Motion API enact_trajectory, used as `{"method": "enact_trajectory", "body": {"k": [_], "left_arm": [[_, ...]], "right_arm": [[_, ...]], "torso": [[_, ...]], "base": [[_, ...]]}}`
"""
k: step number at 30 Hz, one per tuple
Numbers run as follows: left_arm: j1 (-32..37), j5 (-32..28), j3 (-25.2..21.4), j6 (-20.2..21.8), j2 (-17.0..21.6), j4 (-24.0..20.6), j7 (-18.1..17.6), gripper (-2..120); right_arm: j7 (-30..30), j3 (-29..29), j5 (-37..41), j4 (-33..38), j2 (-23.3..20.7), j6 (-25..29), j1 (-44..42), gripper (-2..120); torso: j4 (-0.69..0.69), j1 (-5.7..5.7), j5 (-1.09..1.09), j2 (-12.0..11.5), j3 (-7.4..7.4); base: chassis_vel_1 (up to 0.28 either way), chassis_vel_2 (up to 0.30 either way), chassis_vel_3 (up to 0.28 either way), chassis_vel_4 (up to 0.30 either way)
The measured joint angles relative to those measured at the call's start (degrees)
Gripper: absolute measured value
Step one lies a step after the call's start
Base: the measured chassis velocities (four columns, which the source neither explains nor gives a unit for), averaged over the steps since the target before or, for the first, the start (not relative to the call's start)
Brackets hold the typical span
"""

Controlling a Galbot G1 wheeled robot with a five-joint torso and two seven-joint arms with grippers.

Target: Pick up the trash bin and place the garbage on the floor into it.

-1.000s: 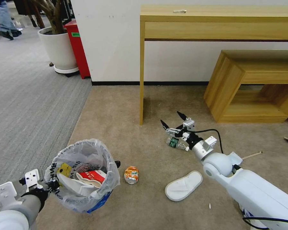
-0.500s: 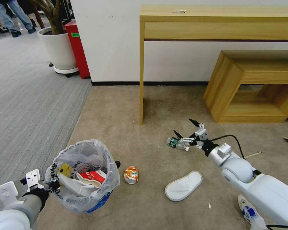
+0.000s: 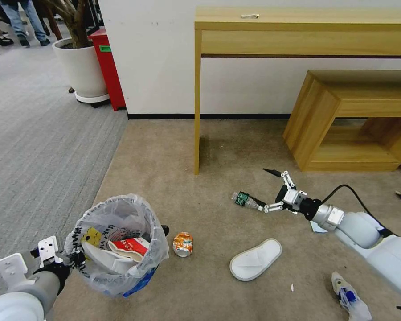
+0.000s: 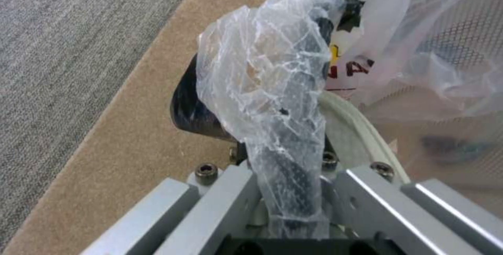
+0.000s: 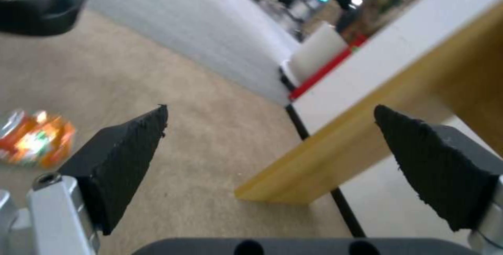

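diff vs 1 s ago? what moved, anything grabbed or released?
The right tool pulled back toward the robot's right and swung low, its open fingers now just right of the green-label bottle. Nothing was grabbed or released. Unchanged: the left tool stays clamped on the trash bin rim; bottle, orange can and white slipper lie on the beige carpet as before.

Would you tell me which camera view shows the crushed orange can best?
The head view: the crushed orange can lies whole on the carpet beside the trash bin. The right wrist view catches it blurred at the edge.
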Motion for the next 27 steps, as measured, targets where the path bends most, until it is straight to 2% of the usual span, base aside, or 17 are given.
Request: {"method": "enact_trajectory", "body": {"k": [2,10,19,27], "left_arm": [[0.15,0.12,-0.01,0.00,-0.03,0.00,0.00,1],[-0.29,0.32,0.18,0.00,-0.36,0.43,0.04,1],[-0.83,0.62,0.58,0.00,-0.55,1.08,0.05,1],[-0.98,0.77,0.59,0.00,-0.66,1.46,0.07,1]], "right_arm": [[-3.21,-0.12,-3.31,-1.01,-0.50,1.41,1.45,100],[-10.64,-1.35,-6.74,-2.24,-2.27,3.40,3.15,100],[-11.70,-4.43,-7.79,-3.45,-4.87,3.52,4.03,100],[-9.94,-9.71,-8.53,-4.16,-8.05,0.75,4.17,100]], "torso": [[0.01,0.00,-0.01,0.00,0.00],[0.00,0.00,-0.01,0.00,0.00],[0.00,0.00,0.00,0.00,0.00],[0.01,0.00,0.01,0.00,0.00]], "base": [[0.000,0.000,0.000,0.000],[0.000,0.000,0.000,0.000],[0.000,0.000,0.000,0.000],[0.000,0.000,0.000,0.000]]}}
